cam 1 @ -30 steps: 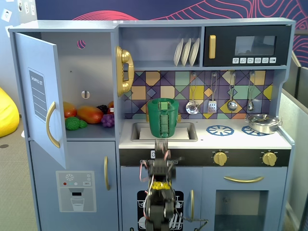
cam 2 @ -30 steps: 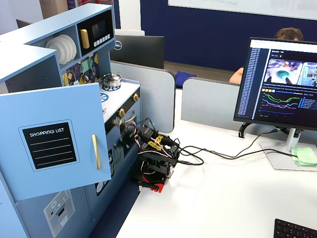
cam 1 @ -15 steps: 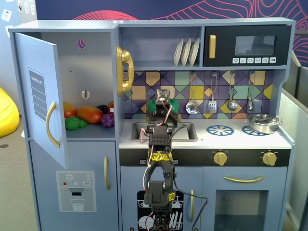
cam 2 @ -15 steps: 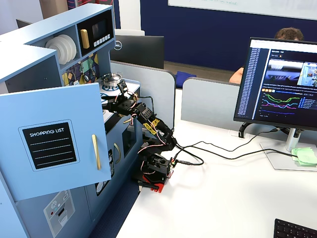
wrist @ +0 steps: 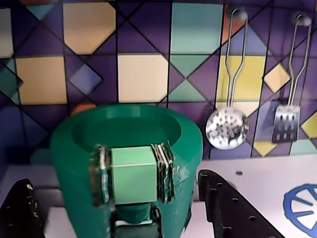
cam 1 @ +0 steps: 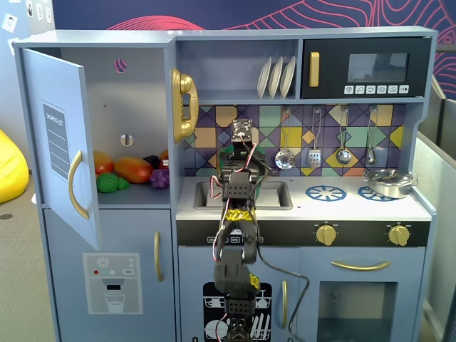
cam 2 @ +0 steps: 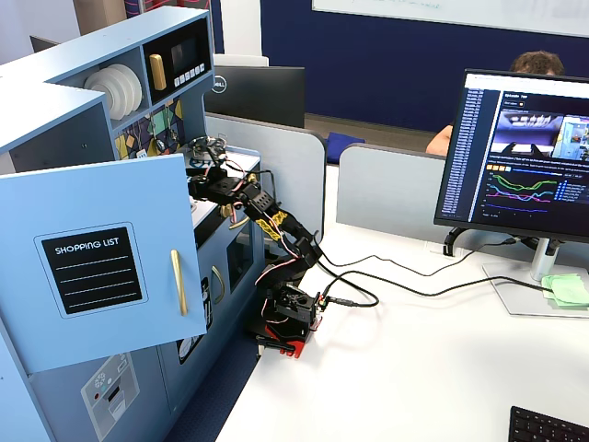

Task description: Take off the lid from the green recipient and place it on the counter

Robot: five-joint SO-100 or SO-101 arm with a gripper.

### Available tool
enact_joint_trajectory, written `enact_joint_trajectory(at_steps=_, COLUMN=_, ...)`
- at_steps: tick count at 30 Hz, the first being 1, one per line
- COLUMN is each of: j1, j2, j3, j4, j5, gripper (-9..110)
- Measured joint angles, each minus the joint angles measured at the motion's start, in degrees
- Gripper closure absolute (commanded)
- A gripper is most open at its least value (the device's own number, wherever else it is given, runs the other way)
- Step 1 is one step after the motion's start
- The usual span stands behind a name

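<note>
In the wrist view the dark-green recipient (wrist: 79, 163) stands close in front of me, with its lighter green ribbed handle strip (wrist: 133, 173) facing the camera. Its top shows as a sunken dark-green hollow (wrist: 124, 126). I cannot make out the lid or a raised handle on top. My gripper (wrist: 114, 181) is open, with one black finger (wrist: 17, 210) left of the recipient and the other (wrist: 233, 208) right of it, both clear of it. The sink lies under it. In a fixed view my arm (cam 1: 239, 192) hides the recipient at the sink.
A silver pan (cam 1: 388, 183) sits on the right burner. A blue burner ring (wrist: 302, 203) is to the right. A skimmer (wrist: 227, 128) and spatula (wrist: 286, 123) hang on the tiled wall behind. The sink recess (cam 1: 274, 196) is beside my arm. The fridge door (cam 1: 60, 142) stands open.
</note>
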Motion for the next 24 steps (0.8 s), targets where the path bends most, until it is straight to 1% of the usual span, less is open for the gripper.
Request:
enact_joint_trajectory(at_steps=10, j1=0.09, j2=-8.79, j3=-4.92, j4=-1.41, j5=-0.88, gripper=68)
enact_joint_trajectory(at_steps=14, j1=0.09, j2=-11.78, j3=-7.12, j4=-1.93, j5=-0.88, gripper=72)
enact_joint_trajectory(at_steps=21, j1=-0.09, j2=-14.41, j3=-8.88, j4=-2.02, j5=-1.49, gripper=89)
enact_joint_trajectory(at_steps=24, j1=-0.44, j2=-14.5, j3=-8.88, j4=-2.02, j5=-1.58, gripper=100)
